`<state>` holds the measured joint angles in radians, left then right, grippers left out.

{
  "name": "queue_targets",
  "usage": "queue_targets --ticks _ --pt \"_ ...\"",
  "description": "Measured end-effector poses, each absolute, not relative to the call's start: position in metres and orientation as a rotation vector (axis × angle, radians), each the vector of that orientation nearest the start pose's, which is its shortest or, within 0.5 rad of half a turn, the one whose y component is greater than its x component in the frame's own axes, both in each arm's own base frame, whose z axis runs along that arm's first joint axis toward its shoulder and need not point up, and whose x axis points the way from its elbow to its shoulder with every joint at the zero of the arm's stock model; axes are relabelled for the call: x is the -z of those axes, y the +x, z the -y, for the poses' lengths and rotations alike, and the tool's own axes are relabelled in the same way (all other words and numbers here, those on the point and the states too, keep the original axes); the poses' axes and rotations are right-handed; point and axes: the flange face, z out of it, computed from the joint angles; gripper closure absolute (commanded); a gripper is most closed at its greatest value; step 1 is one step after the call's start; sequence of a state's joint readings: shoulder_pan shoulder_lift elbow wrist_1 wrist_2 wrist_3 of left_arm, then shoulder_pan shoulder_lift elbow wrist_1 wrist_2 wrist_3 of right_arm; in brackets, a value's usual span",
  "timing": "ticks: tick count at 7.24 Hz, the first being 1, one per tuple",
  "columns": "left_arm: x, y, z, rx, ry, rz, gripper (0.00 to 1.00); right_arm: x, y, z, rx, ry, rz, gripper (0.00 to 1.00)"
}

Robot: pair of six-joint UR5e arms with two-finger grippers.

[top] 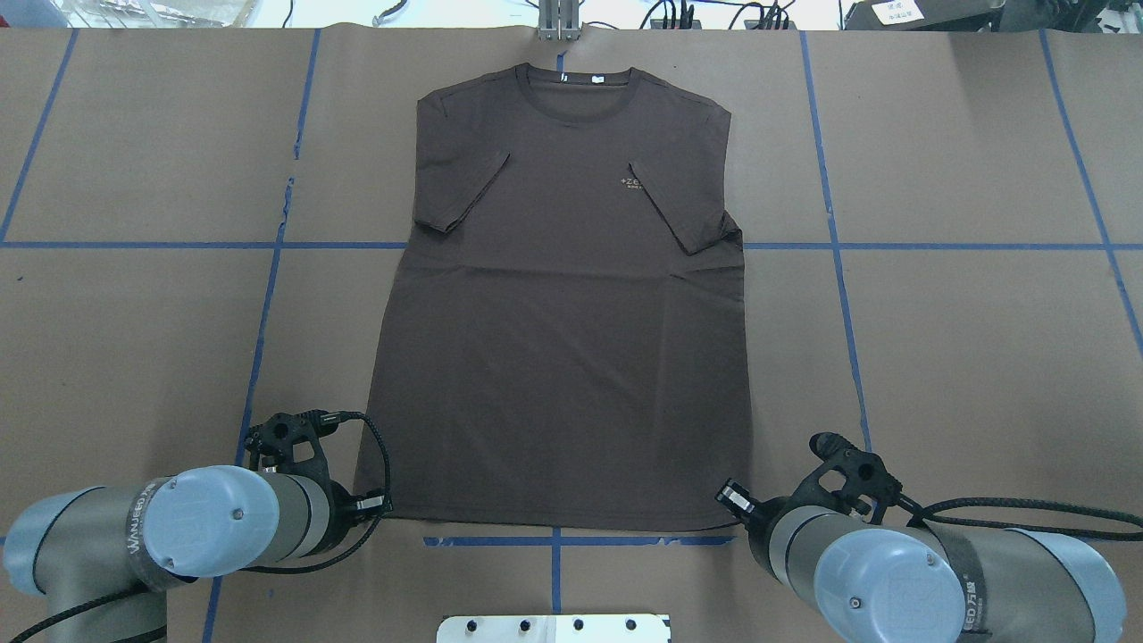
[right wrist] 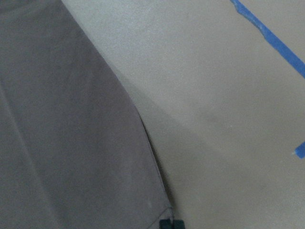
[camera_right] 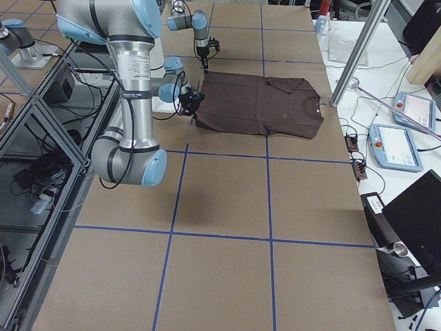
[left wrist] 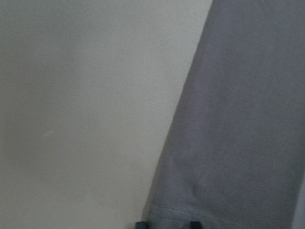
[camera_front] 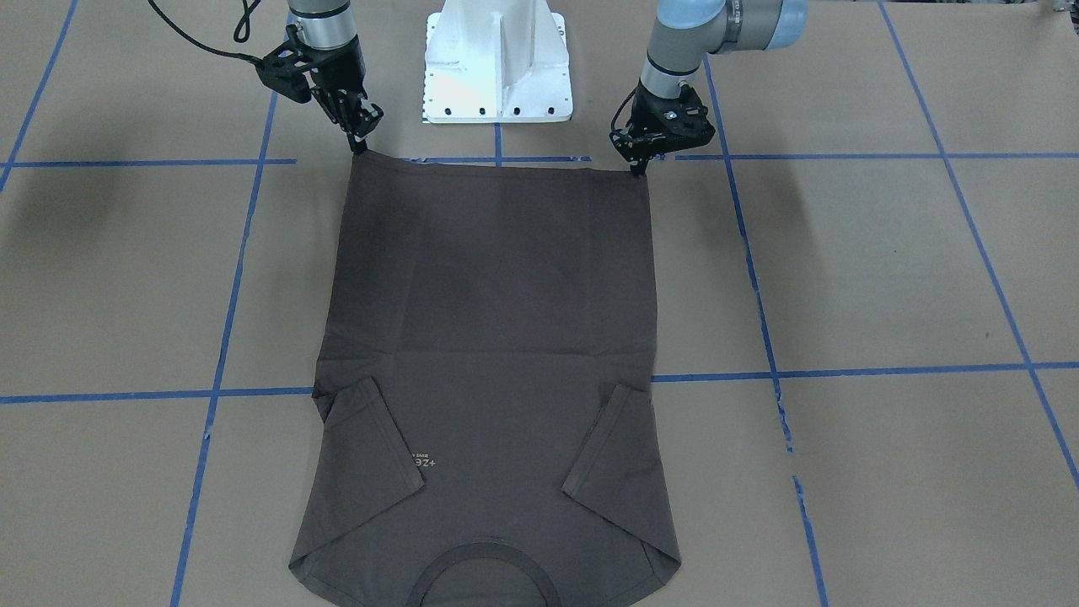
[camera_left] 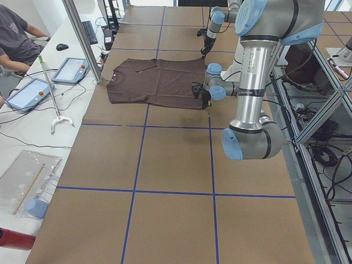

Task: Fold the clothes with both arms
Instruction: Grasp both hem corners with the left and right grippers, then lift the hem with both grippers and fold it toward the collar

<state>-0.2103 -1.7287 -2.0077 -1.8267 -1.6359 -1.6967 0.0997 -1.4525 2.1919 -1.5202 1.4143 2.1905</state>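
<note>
Though the T-shirt [top: 563,339] lies flat, chest up, on the bench [top: 938,357] with its collar [top: 579,85] away from the robot and both sleeves [top: 460,192] already turned in, the body fold is not begun. At the near hem corners, the left hand [camera_front: 639,166] sits slightly parted astride the edge. The right hand [camera_front: 358,145] looks pinched shut on cloth.

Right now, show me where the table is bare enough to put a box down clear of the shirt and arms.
Two wide bare stretches of table: one beside the T-shirt on the left-arm side, out to the table's end, and one likewise on the right-arm side. It is crowded along the hem: left gripper and right gripper stand at its corners, with the white base bracket between.
</note>
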Motion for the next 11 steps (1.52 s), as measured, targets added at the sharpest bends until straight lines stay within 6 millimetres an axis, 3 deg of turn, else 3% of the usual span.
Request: queue_targets --ticks 5,8,9,10,11 --pt "-0.296 0.466 0.221 0.299 -0.051 -0.94 1.0 -0.31 -0.442 0.194 -0.737 -0.072 0.842 1.0" --pt "-0.245 0.436 0.167 0.308 -0.148 -0.956 1.0 -0.305 -0.395 0.171 -0.696 -0.097 0.853 1.0" --pt "-0.236 0.427 0.164 0.316 -0.156 -0.962 1.0 -0.298 -0.384 0.171 -0.695 -0.096 0.872 1.0" --pt "-0.23 0.42 0.182 0.313 -0.114 -0.974 1.0 -0.287 -0.38 0.186 -0.703 -0.072 0.901 1.0" --pt "-0.222 0.41 0.22 0.298 -0.023 -0.994 1.0 -0.273 -0.379 0.215 -0.704 -0.019 0.937 1.0"
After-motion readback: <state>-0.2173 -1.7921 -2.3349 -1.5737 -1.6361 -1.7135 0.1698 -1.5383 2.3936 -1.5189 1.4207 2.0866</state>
